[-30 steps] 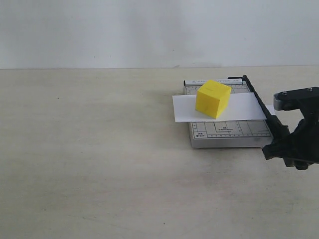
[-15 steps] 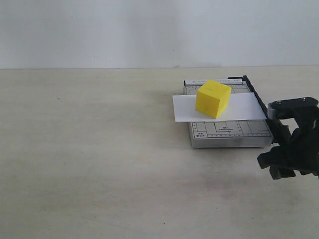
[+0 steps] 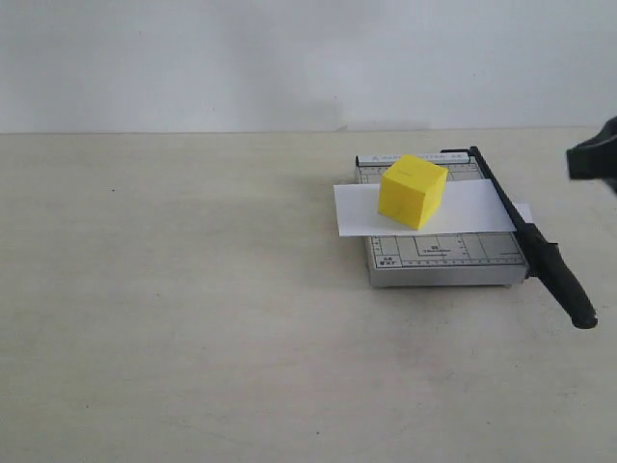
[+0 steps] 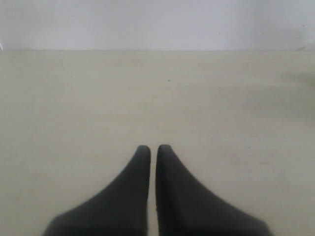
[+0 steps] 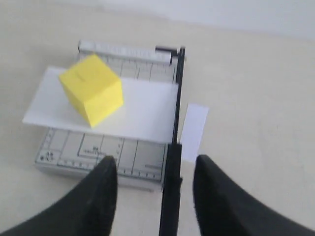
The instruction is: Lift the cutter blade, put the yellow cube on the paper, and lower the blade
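Observation:
The yellow cube (image 3: 413, 191) (image 5: 92, 89) sits on the white paper (image 3: 472, 207) (image 5: 142, 110), which lies across the grey trimmer base (image 3: 443, 258) (image 5: 98, 150). The black cutter blade (image 3: 540, 253) (image 5: 173, 162) lies flat along the base's right edge, its thick handle jutting past the front. My right gripper (image 3: 593, 159) (image 5: 155, 160) is open and hangs high up and away from the handle, with nothing between its fingers. My left gripper (image 4: 153, 147) is shut over bare table and is out of the exterior view.
A small white strip of paper (image 5: 193, 130) (image 3: 522, 210) pokes out beyond the blade on the table. A pale wall (image 3: 289, 58) bounds the tabletop at the back.
My right gripper has risen off the blade handle and pulled away to the upper right edge of the exterior view, leaving the handle uncovered. Cube, paper and blade have not moved.

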You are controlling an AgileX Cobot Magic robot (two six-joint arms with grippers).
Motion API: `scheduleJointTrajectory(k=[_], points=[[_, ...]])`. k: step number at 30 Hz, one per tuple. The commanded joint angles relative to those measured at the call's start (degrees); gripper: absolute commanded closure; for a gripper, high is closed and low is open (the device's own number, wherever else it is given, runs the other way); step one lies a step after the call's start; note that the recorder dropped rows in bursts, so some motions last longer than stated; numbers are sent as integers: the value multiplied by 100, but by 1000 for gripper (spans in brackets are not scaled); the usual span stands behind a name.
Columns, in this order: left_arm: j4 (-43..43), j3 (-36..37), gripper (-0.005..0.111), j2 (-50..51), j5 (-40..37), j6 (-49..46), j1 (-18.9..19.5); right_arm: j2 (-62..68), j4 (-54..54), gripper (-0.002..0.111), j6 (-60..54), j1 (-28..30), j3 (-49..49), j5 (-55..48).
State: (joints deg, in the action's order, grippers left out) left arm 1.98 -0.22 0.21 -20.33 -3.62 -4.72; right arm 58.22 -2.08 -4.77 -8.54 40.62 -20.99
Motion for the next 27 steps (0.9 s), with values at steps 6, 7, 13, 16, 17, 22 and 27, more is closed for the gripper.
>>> scheduleJointTrajectory(k=[6,7,13,16,17,22,27], points=[[-9,22,102,-21,27,-25,11,-2410,-308,108,-174,-4,2,-79],[-9,22,102,-21,27,-25,11,-2660,-450,108,-319,-4,-35,-163],[-9,22,102,-21,27,-25,11,-4304,-1201,108,-716,-4,-928,-432],[-9,22,102,-21,27,-25,11,-5063,-1303,108,-660,-4,-1385,-549],[-9,22,102,-21,27,-25,11,-5302,-1303,108,-610,-4,-1493,-590],[-9,22,102,-21,27,-25,11,-5822,-1303,108,-547,-4,-1659,-1129],[-9,22,102,-21,38,-25,11,-5822,-1325,108,-283,-4,-1630,-1340]])
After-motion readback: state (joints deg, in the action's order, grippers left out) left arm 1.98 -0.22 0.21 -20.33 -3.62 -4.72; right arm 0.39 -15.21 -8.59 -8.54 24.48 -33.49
